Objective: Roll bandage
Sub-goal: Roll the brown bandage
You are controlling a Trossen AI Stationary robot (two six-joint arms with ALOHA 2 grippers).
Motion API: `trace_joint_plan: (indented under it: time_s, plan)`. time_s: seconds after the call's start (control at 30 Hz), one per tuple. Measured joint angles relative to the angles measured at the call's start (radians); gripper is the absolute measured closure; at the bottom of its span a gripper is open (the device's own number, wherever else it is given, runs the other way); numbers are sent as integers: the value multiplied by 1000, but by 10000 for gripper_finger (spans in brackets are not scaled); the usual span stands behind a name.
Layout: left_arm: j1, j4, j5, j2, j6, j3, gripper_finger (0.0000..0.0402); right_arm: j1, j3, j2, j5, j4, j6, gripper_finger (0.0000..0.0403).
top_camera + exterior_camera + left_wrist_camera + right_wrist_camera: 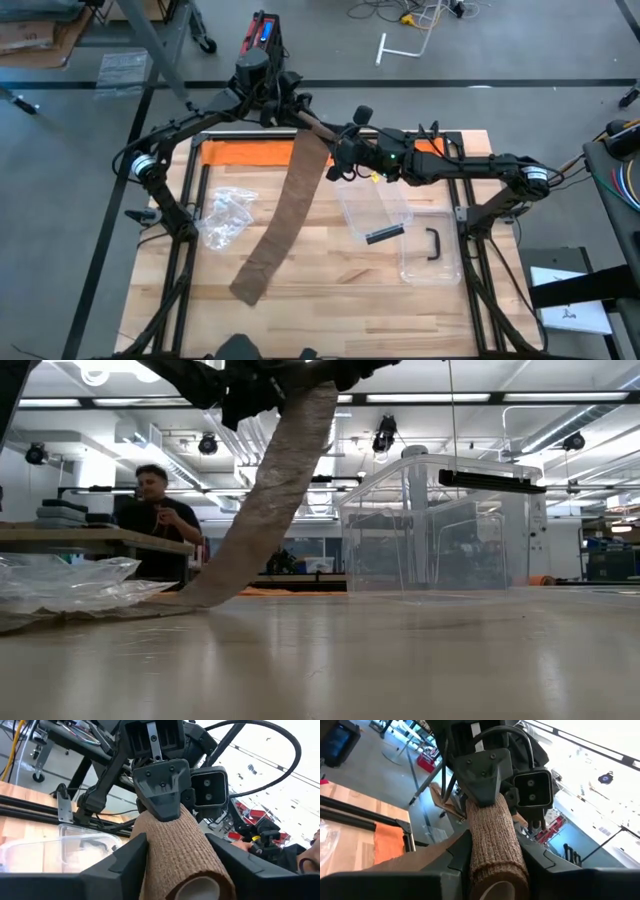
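Between each tool's fingers, closest to the wrist cameras, sits the rolled end of the tan bandage [182,855]. In the left wrist view the roll lies between the left tool [175,857] fingers, which stand apart with no gap showing on either side of the roll; whether they press it cannot be told. In the right wrist view the right tool [496,852] is closed on the roll, its fingers tight against both sides. The two tools face each other at the back of the worktop [330,285], raised above it, with the roll bridging them.

From the roll, the loose strip of bandage hangs down and runs diagonally toward the front left of the worktop, where its end lies flat. A crumpled clear bag [225,215] lies just left of the strip. A clear box [420,250] with a black handle stands on the right side, well apart from the strip. An orange cloth [245,152] lies along the back edge. A person [155,520] sits in the room behind.
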Motion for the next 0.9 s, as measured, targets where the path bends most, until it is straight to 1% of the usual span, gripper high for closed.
trace_joint_plan:
  time_s: [0.2,0.3,0.37,0.43,0.53,0.6,0.67,0.8,0.9]
  plan:
    - [-6,0,-5,0,10,0,269,0,0,0,3,-2,23,294]
    - [-7,0,-2,0,51,0,287,2,0,0,3,-2,89,275]
    - [-7,0,-4,0,104,-1,291,6,7,-5,1,-22,162,255]
    - [-7,1,-6,-2,166,-1,291,13,24,-16,-2,-66,252,228]
    - [-2,2,-5,-12,271,-1,288,26,52,-39,-5,-147,445,182]
    - [-1,3,-5,-21,364,-1,288,28,60,-65,-6,-189,564,151]
    - [0,3,-6,-34,490,-1,289,28,61,-94,-5,-212,672,120]
    - [-4,6,-44,-65,690,-1,289,22,59,-128,-4,-217,783,76]
    - [-5,2,-49,-76,780,-1,290,22,59,-118,-4,-207,791,65]
